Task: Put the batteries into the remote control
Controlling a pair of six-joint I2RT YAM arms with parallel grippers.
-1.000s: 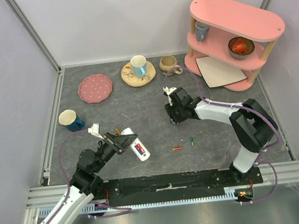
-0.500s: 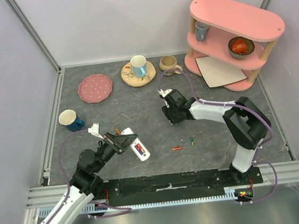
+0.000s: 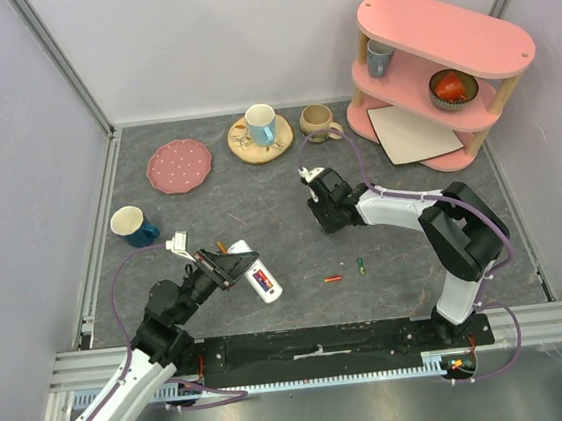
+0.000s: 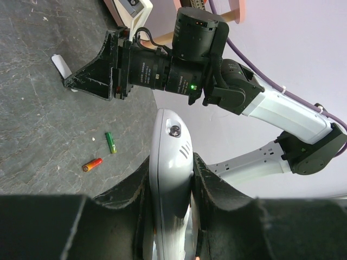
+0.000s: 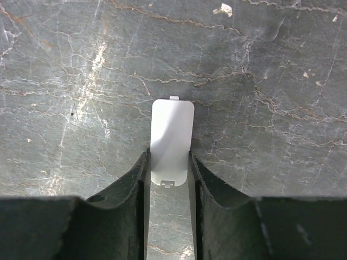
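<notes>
We judge the slim white plastic remote control (image 4: 173, 141) light, rigid and smooth, so a pinch across its narrow sides suits it. The left gripper (image 3: 228, 265) is clamped across its broad faces instead, near the near edge of the dark grey stone-patterned table surface (image 3: 389, 285), left of the middle. A red and blue patch shows on the remote's upturned side, perhaps a cell seated there; it is too small to tell.

A red-orange battery (image 3: 333, 278) and a green battery (image 3: 361, 265) lie apart by the middle of the near edge. We expect them to be light, hard and quick to roll, best taken across the barrel.

Toward the centre, the right gripper (image 5: 168, 154) pinches a small flat white plastic battery cover (image 5: 172, 122) by its long edges. It is thin and slick, and may flip out.

A dark blue mug (image 3: 134, 226) by the left edge shows only its white inside. Near the far edge, a pale blue mug (image 3: 260, 124) and a beige mug (image 3: 317, 121) hide their contents. On the pink two-tier shelf (image 3: 443, 33) in the far right corner, a dark bowl (image 3: 434, 94) holds something red.
</notes>
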